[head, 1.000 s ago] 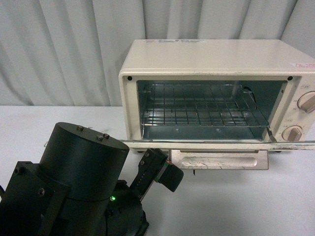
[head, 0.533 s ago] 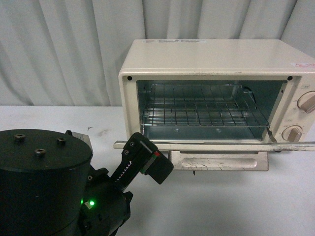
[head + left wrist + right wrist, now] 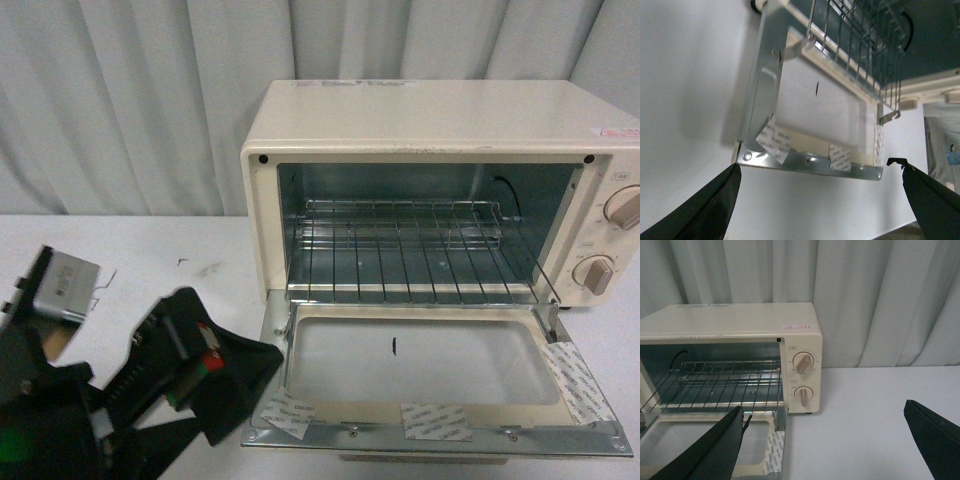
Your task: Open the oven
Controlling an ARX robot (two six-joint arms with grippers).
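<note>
Oven [image 3: 420, 115]: we see it on the white table [image 3: 120, 240], door [image 3: 430, 365] lying flat open, wire rack [image 3: 410, 250] inside.
Left gripper [image 3: 215, 365]: spread wide, empty, near the door's left corner.
Right gripper [image 3: 823, 407]: also spread wide, empty.

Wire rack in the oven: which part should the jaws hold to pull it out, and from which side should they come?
Probably the front bar of the wire rack, approached from the front, above the open door. The rack lies flat with that bar at the mouth of the oven; the walls close off its sides and back. One jaw above the bar, one below.
</note>
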